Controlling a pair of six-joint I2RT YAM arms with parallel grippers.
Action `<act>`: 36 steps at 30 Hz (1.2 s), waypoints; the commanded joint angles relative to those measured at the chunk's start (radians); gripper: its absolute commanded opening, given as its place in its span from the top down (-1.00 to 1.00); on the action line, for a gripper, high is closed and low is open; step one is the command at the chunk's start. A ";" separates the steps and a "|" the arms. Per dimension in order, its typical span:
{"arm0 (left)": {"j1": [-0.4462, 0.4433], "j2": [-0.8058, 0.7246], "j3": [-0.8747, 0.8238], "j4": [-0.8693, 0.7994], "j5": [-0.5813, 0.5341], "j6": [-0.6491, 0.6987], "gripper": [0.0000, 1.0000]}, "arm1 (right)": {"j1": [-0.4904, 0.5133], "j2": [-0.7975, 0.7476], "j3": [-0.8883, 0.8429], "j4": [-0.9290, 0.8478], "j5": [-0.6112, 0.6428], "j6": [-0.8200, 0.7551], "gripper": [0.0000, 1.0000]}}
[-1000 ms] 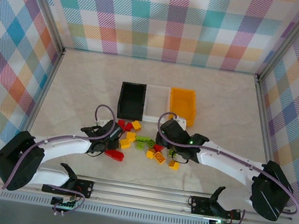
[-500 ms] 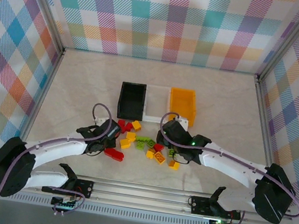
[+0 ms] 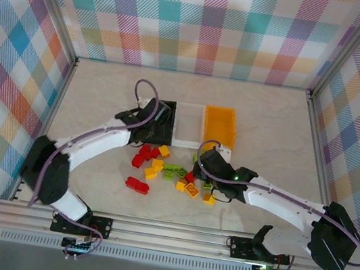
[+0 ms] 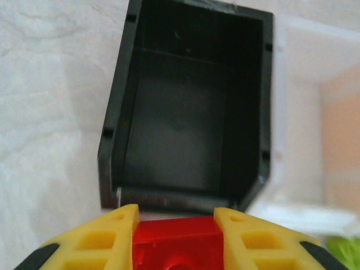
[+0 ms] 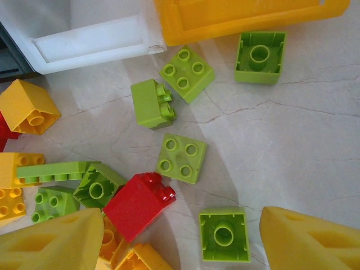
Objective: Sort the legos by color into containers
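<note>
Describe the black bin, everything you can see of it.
The black bin is a small rectangular open-topped box of matte dark plastic, with small notches along its rim. It stands upright on the marbled table, close beside the white bin. Its inside looks empty. The left pincer, holding a red brick, hangs at one short end.
</note>
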 commanded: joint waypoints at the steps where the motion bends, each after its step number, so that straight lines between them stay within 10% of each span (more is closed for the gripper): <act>1: 0.025 0.102 0.105 -0.024 -0.029 0.058 0.49 | 0.001 -0.047 -0.025 -0.028 0.023 0.022 -0.49; 10: 0.049 0.297 0.309 -0.092 -0.049 0.085 0.09 | 0.001 -0.141 -0.086 -0.081 0.036 0.054 -0.58; 20: 0.023 0.096 0.313 -0.076 0.061 0.069 -1.00 | 0.001 -0.119 -0.103 -0.060 -0.034 0.030 -0.73; 28: -0.127 -0.275 -0.036 -0.020 0.135 0.014 -1.00 | 0.007 0.061 -0.047 0.064 -0.272 -0.197 -0.59; 36: -0.161 -0.587 -0.375 -0.044 0.150 -0.117 -1.00 | 0.091 0.205 0.038 0.044 -0.253 -0.262 -0.43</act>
